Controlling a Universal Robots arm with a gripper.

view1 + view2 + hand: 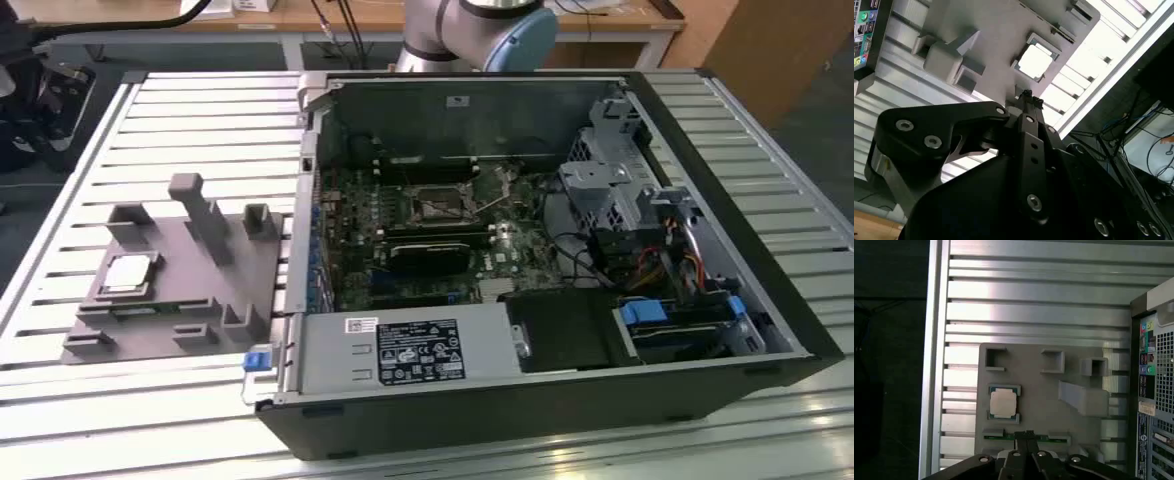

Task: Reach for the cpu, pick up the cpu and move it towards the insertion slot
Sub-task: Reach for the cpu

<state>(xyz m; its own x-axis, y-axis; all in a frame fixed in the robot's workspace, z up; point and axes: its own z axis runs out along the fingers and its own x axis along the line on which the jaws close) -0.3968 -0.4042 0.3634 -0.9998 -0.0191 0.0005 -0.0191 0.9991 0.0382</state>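
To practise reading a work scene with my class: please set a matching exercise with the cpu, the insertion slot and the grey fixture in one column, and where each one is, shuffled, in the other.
Things:
1. cpu
2. insertion slot
3. grey fixture

Places:
A. on the motherboard inside the open computer case
B. on the slatted table, beside the case on the exterior view's left
C. lying in a recess of the fixture

Pairs: 1-C, 2-A, 3-B.
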